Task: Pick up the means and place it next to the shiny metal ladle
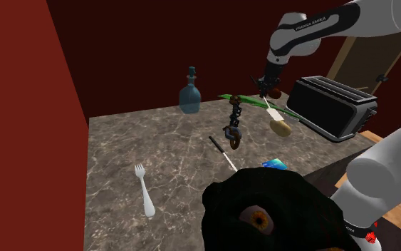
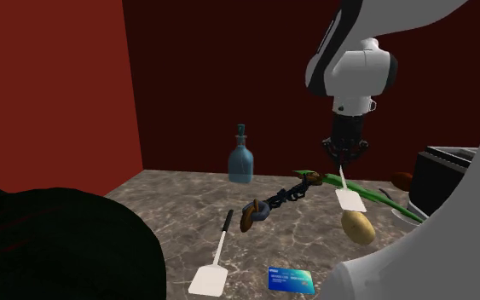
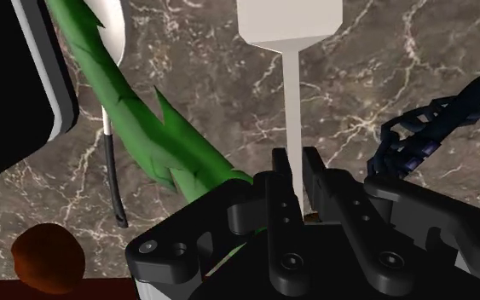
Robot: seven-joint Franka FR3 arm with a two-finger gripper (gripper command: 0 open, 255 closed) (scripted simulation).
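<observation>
White spatula [image 3: 289,25] hangs clamped in the end effector [image 3: 296,160], between green leaf [image 3: 135,111] and dark chain [image 3: 434,128].

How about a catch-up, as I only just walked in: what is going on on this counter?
The arm's black gripper is shut on the thin handle of a white spatula, which hangs blade-down and appears lifted above the marble counter. Below it lie a green leaf, a potato and a dark chain. A pale utensil with a black handle, probably the ladle, lies by the leaf; the spatula is not yet set down beside it.
</observation>
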